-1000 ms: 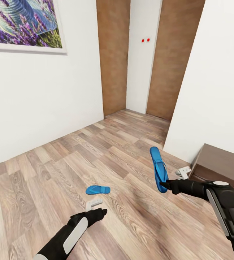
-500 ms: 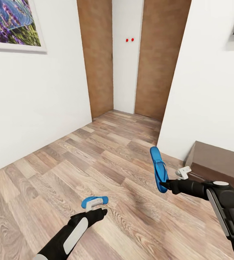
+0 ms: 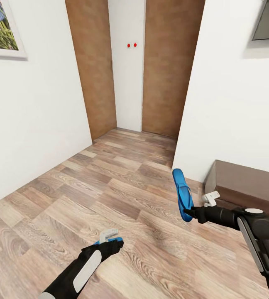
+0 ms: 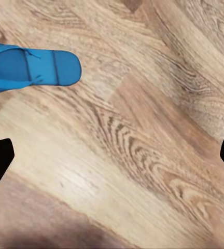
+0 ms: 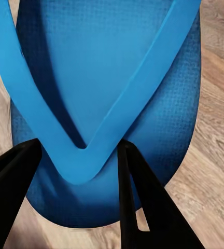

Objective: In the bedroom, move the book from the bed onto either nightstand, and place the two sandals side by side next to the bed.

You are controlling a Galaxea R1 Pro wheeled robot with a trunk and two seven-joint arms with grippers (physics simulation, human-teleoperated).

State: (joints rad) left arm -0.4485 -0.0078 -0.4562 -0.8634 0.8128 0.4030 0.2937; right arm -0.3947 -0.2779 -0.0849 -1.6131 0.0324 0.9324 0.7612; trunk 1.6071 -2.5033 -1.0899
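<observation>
Floor sandal (image 4: 29,67) now half-hidden beneath left claw (image 3: 109,241); cabinet (image 3: 246,185) rightward.

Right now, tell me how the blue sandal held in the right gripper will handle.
The sandal stands upright from the right gripper without drooping, so it is probably fairly stiff and light. The grip is at the strap's V near the toe, so it may pivot if swung.

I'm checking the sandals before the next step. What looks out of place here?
The pair is split. One sandal stands on end in the air, pinched at its strap by the right tool. The other sandal lies flat on the wood floor, just ahead of the open, empty left tool.
</observation>
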